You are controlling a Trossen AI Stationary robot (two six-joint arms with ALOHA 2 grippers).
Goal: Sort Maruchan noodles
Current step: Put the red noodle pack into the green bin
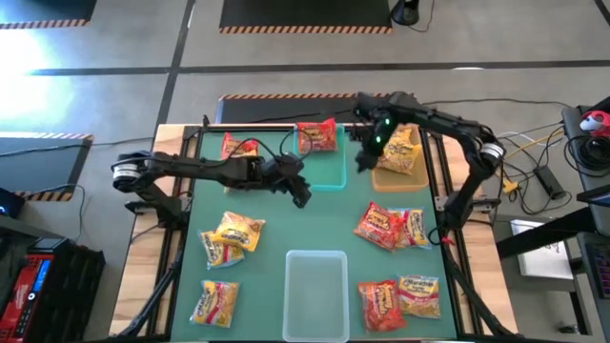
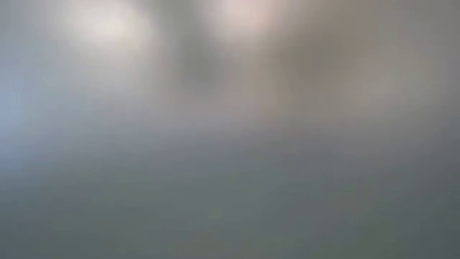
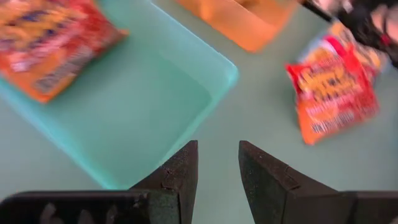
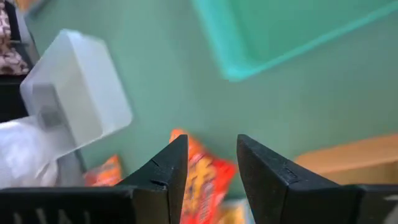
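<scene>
Noodles scattered on mat, apart from both grippers' empty fingers.

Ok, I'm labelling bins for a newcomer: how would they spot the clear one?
Start at the green table mat in the high view and go to its near edge, midway between both sides. The clear bin sits there, empty, with noodle packets on either side. Unlike the teal bin and tan bin, it is see-through.
</scene>
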